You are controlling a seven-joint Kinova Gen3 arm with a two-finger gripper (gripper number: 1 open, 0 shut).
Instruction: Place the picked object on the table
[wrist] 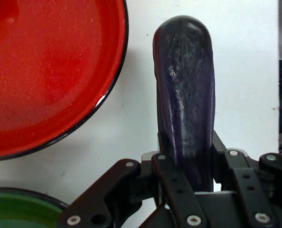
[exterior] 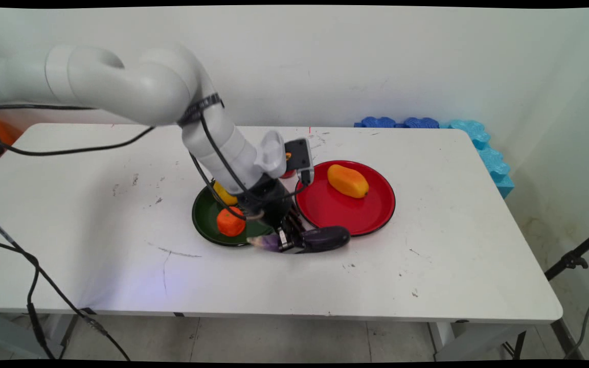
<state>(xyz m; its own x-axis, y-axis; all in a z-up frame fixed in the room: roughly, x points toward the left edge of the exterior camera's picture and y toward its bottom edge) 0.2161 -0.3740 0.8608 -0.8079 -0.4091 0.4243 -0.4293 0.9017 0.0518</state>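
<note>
A robot lab: bare white table, plain wall, tripod leg.

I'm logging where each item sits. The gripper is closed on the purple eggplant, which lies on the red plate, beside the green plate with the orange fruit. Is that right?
Not quite. The eggplant is held up over the white table, next to the red plate, not on it; the hand view shows bare table between them. The rest holds: the gripper is closed on the eggplant, and the green plate with the orange fruit is beside it.
</note>
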